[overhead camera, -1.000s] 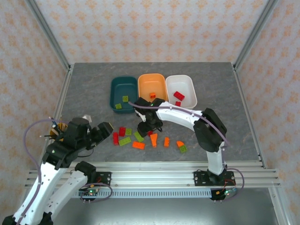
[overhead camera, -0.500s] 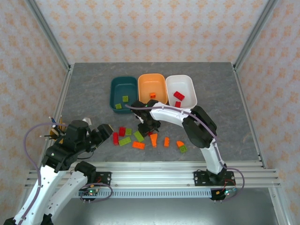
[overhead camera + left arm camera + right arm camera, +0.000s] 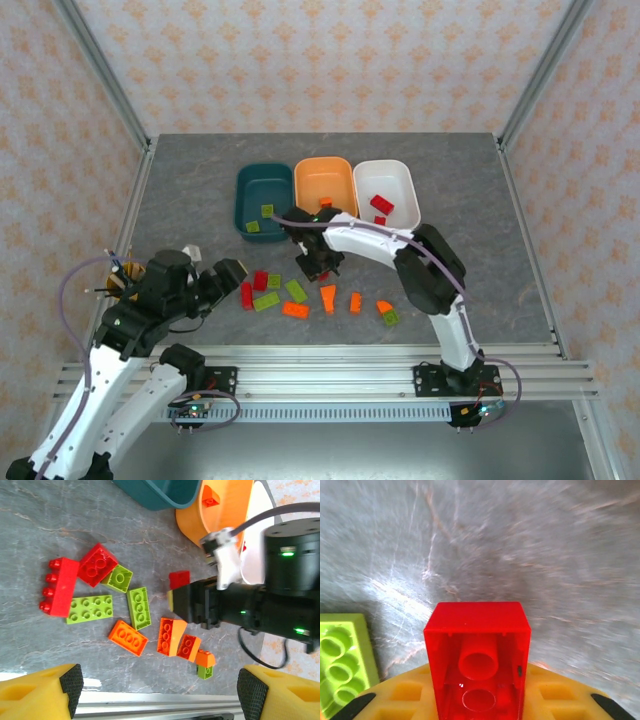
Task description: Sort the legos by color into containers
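We find the right gripper (image 3: 318,266) clamped on a small red brick (image 3: 476,645) near the middle of the grey table (image 3: 180,190), just on the near side of the orange tub (image 3: 303,185). The brick sits between the yellow pads (image 3: 555,695) with its hollow underside turned to the wrist camera. Two round sockets lie in line along the fingers, so its long axis runs back into the jaws. We cannot tell whether it clears the surface.

A yellow-green brick (image 3: 340,655) lies just beside it. The other loose legos (image 3: 132,639), red, green and orange, are scattered between the gripper and the near edge. The right arm (image 3: 380,245) arches over their right-hand end.

The dark teal tub (image 3: 243,195), the orange one and the white tub (image 3: 408,185) stand side by side toward the far edge, each with a piece or two inside.

The left gripper (image 3: 224,274) hangs near the left edge with its jaws spread wide and nothing between them, close to a cup of pens (image 3: 120,282).
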`<state>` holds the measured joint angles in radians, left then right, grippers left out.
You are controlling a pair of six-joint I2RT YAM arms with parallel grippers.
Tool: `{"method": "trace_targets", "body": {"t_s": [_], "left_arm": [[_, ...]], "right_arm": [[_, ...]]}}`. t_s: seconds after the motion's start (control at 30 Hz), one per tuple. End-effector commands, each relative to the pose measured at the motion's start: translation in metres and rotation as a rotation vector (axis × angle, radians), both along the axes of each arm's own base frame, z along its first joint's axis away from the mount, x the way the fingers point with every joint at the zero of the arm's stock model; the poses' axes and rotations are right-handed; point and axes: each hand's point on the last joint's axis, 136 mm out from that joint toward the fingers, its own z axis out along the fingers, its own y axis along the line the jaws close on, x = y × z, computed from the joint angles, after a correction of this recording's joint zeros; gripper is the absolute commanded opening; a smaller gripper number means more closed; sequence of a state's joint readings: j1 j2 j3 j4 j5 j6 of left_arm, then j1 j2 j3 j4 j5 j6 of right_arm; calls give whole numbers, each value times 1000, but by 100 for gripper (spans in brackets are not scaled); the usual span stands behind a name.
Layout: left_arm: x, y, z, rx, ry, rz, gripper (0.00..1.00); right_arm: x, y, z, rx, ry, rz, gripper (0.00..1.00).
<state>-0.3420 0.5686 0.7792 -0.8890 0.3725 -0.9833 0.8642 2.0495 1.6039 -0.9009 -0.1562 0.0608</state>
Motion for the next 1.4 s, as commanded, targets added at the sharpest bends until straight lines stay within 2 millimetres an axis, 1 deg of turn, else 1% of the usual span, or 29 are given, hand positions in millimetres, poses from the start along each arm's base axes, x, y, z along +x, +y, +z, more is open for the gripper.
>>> {"method": "trace_targets", "body": {"t_s": [0.0, 0.03, 0.07, 0.13, 0.2, 0.27, 0.3, 0.37, 0.43, 0.5, 0.6, 0.7, 0.73, 0.8, 0.9, 0.97, 1.03, 1.13, 1.27, 1.37], "left_arm": [[21, -22, 34, -43, -94, -75, 84], [26, -26, 37, -32, -98, -93, 83], [33, -32, 41, -17, -107, -113, 83], [44, -46, 49, 2, -130, -149, 83], [58, -64, 53, 7, -148, -182, 84], [71, -83, 58, 7, -164, -210, 83], [78, -93, 61, 7, -173, -223, 83], [90, -111, 65, 12, -183, -253, 83], [100, -126, 68, 20, -190, -276, 83], [109, -139, 69, 29, -191, -292, 83], [118, -151, 68, 33, -192, -308, 83], [122, -159, 65, 47, -183, -327, 83], [122, -161, 64, 50, -180, -334, 83], [122, -165, 60, 55, -171, -343, 83], [120, -167, 55, 62, -161, -347, 83], [118, -167, 52, 65, -157, -349, 83], [116, -166, 48, 74, -148, -347, 83], [112, -162, 41, 91, -128, -341, 82], [105, -152, 35, 127, -95, -321, 82], [98, -142, 33, 143, -77, -301, 82]], "right_arm": [[37, -37, 77, 87, -170, -173, 32], [44, -50, 85, 100, -182, -223, 32], [53, -68, 92, 109, -194, -285, 31], [69, -103, 96, 103, -206, -398, 31], [83, -138, 93, 76, -201, -517, 31], [94, -164, 88, 58, -188, -616, 31], [101, -175, 84, 49, -182, -659, 31], [112, -189, 76, 48, -164, -723, 32], [122, -196, 65, 50, -131, -762, 32], [131, -201, 50, 22, -102, -788, 32], [140, -208, 27, -16, -67, -814, 32], [145, -211, 12, -30, -44, -835, 34], [146, -211, 9, -29, -39, -837, 36], [147, -209, 4, -28, -30, -834, 42], [149, -208, 5, -19, -31, -831, 53], [150, -207, 11, -6, -42, -829, 58], [151, -206, 21, 11, -64, -826, 59], [153, -206, 47, 29, -115, -812, 59], [149, -202, 96, 63, -215, -775, 59], [136, -195, 130, 107, -274, -745, 59]]}}
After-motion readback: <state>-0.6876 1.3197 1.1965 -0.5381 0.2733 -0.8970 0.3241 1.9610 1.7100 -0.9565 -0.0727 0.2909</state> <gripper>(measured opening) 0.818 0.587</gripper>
